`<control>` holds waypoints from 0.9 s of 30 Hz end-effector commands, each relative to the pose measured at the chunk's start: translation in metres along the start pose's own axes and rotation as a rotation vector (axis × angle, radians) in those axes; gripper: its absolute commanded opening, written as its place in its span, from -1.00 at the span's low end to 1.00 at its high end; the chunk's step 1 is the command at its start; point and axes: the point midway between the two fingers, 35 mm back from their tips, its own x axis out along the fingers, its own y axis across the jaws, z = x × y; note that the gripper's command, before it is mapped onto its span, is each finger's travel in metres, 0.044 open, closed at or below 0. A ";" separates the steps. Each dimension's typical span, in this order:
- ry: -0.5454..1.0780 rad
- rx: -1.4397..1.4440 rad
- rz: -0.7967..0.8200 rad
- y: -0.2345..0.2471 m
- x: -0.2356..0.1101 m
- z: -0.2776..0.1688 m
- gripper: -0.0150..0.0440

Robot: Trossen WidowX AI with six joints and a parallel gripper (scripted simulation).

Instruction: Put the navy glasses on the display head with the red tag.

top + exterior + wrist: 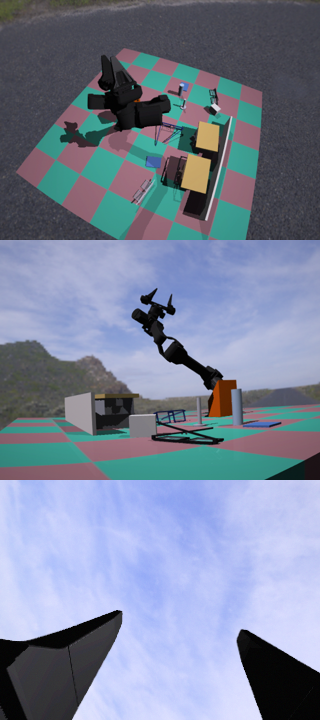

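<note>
My gripper (160, 300) points at the sky, fingers spread wide and holding nothing; the wrist view shows only cloud between them. The navy glasses (169, 131) lie well below and off to one side of it on the checkered mat (77, 165), temples unfolded, long axis running roughly toward the two tan-topped display heads (207, 136). I can't see a red tag. Clear glasses (142, 191), black glasses (214, 95), a white cube (214, 109) and two posts (181, 89) lie around.
</note>
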 end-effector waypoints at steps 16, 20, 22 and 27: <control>-0.249 0.083 0.099 0.047 0.027 0.081 0.29; -0.389 0.086 0.186 0.081 0.027 0.128 0.19; -0.464 0.094 0.238 0.100 0.022 0.153 0.19; -0.615 0.141 0.378 0.138 0.002 0.206 0.19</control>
